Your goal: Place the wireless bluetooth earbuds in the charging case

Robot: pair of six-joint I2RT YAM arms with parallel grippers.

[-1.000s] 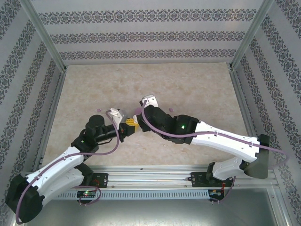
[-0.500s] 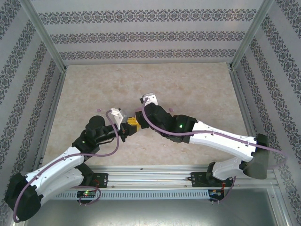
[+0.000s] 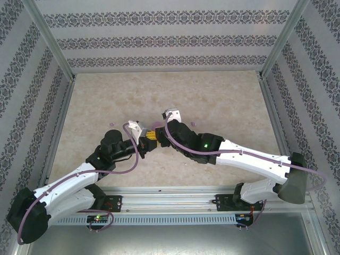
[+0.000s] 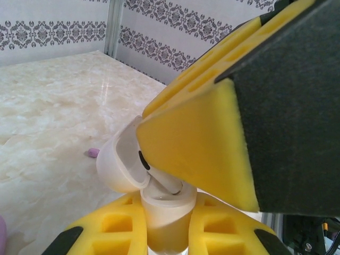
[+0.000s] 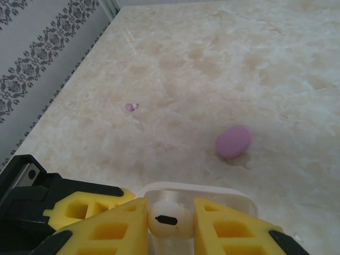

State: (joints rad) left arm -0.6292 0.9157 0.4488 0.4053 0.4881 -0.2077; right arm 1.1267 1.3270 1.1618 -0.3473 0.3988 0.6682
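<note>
Earbud (image 5: 167,219) sits clamped between the yellow fingers of the right gripper (image 5: 169,210) in the right wrist view. It is a white rounded piece with a dark slot facing the camera. Just behind it is the white rim of the case (image 5: 212,192), touching or nearly touching it. At the near left, a yellow and black finger (image 5: 85,202) of the left gripper presses in beside the case. Farther out on the marble table (image 5: 276,64) lie a pink oval (image 5: 232,141) and, well to its left, a tiny pink bit (image 5: 131,107). Both are apart from the grippers.

The left wrist view shows the left gripper (image 4: 167,228) with its jaws closed on the case's upright body, lid (image 4: 118,171) swung open to the left. The earbud's stem rests at the case mouth. The right gripper's big yellow finger (image 4: 196,154) covers the rest, so I cannot tell how deep it sits. One pink bit (image 4: 93,153) lies on the table beyond.

From above, the two grippers meet tip to tip at mid table, left (image 3: 146,139) and right (image 3: 158,132). Their fingers hide case and earbud. Two faint pink specks lie either side, one left (image 3: 111,124), one right (image 3: 193,124).
</note>
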